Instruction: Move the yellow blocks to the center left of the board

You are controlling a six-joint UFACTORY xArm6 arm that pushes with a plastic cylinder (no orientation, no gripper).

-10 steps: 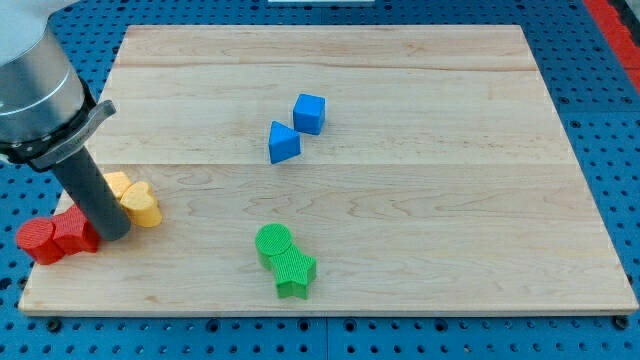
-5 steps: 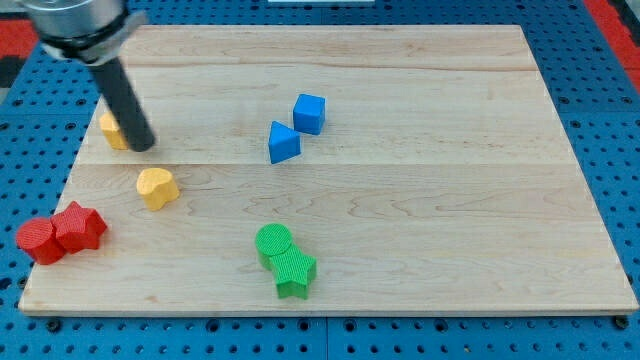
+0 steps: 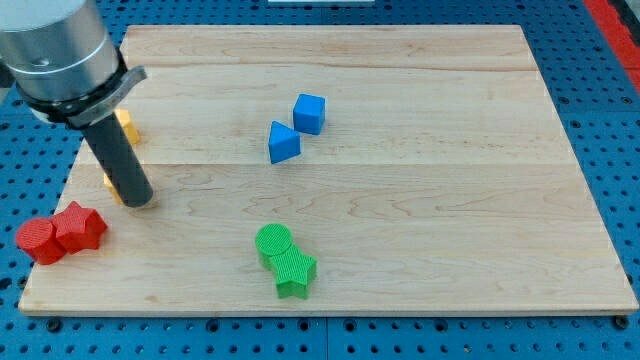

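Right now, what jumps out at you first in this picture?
The big grey arm at the view's left, its dark rod coming down to my tip, which hides most of a yellow block. Another yellow block peeks out just above. After that, two blue blocks in the middle and green ones near the bottom.

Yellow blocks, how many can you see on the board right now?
2, both near the view's left edge and mostly hidden by the rod. One yellow block peeks out beside the rod's upper part; the other yellow block shows as a sliver left of my tip.
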